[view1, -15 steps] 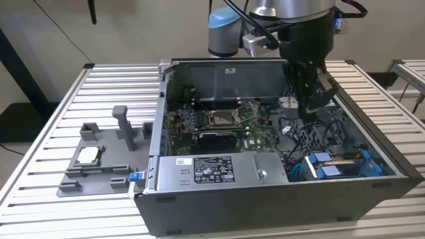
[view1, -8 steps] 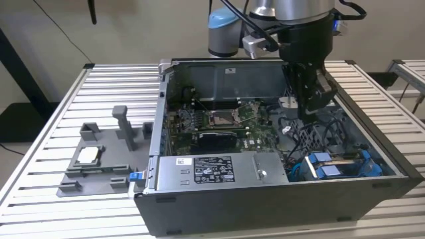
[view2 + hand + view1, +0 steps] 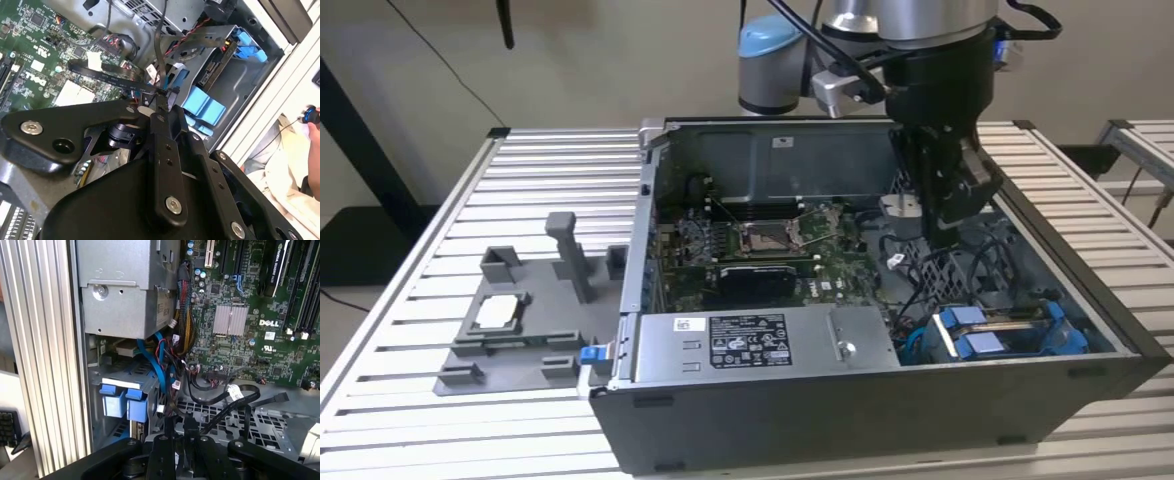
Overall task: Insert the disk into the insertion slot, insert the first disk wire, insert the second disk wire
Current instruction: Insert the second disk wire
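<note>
pincer: pressed together, pinching a flat black wire
step: wire insertion; drive bay at pincer's 5 o'clock, exterior view
next: line plug up squarely

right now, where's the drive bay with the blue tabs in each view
Exterior view: the insertion slot sits in the case corner toward the exterior view's right, beside the long grey box.
First wrist view: its blue tabs sit beside the ribbed table edge.
Second wrist view: it is beyond the gripper.
Shared landmark: the green motherboard.
</note>
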Controlling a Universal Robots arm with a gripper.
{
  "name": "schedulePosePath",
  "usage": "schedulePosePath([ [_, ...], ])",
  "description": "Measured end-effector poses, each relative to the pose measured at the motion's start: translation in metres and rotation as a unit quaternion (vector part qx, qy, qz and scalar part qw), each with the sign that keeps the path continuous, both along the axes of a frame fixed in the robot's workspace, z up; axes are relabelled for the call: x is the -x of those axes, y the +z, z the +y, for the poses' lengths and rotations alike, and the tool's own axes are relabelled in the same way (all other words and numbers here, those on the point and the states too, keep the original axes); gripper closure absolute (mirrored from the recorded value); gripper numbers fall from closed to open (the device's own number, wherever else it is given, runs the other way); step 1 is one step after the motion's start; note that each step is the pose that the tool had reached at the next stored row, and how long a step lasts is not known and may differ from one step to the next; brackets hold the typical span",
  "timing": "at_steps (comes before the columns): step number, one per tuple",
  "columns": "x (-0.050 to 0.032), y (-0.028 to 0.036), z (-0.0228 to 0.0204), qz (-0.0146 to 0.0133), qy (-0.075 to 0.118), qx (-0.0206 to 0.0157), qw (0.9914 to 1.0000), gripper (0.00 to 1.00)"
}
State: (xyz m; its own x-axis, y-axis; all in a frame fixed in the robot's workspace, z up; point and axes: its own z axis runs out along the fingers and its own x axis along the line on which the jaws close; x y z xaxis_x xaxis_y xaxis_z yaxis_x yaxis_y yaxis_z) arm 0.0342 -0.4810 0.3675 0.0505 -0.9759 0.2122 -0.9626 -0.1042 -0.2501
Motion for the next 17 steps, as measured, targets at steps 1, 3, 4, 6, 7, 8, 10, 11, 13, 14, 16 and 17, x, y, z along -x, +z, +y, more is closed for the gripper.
schedulePosePath([
  [1,0.0000,0.0004,0.0000,0.0003,0.000,-0.0001,1.00000,0.77],
  [3,-0.0001,0.0007,0.0000,0.0006,0.000,-0.0001,1.00000,0.77],
  [4,-0.0002,0.0008,0.0000,0.0007,0.000,-0.0001,1.00000,0.77],
  [6,-0.0003,0.0006,0.0000,0.0005,0.000,0.0002,1.00000,0.77],
  [7,-0.0003,0.0006,0.0000,0.0004,0.000,0.0002,1.00000,0.77],
  [8,-0.0003,0.0006,0.0000,0.0004,0.000,0.0002,1.00000,0.77],
  [10,-0.0002,0.0004,0.0000,0.0003,0.000,0.0000,1.00000,0.77],
  [11,-0.0002,0.0004,0.0000,0.0003,0.000,0.0000,1.00000,0.77],
  [13,-0.0002,0.0004,0.0000,0.0003,0.000,0.0000,1.00000,0.77],
  [14,-0.0002,0.0004,0.0000,0.0003,0.000,0.0001,1.00000,0.79],
  [16,-0.0001,0.0004,0.0000,0.0003,0.000,0.0000,1.00000,0.79],
  [17,-0.0001,0.0004,0.0000,0.0003,0.000,0.0000,1.00000,0.84],
])
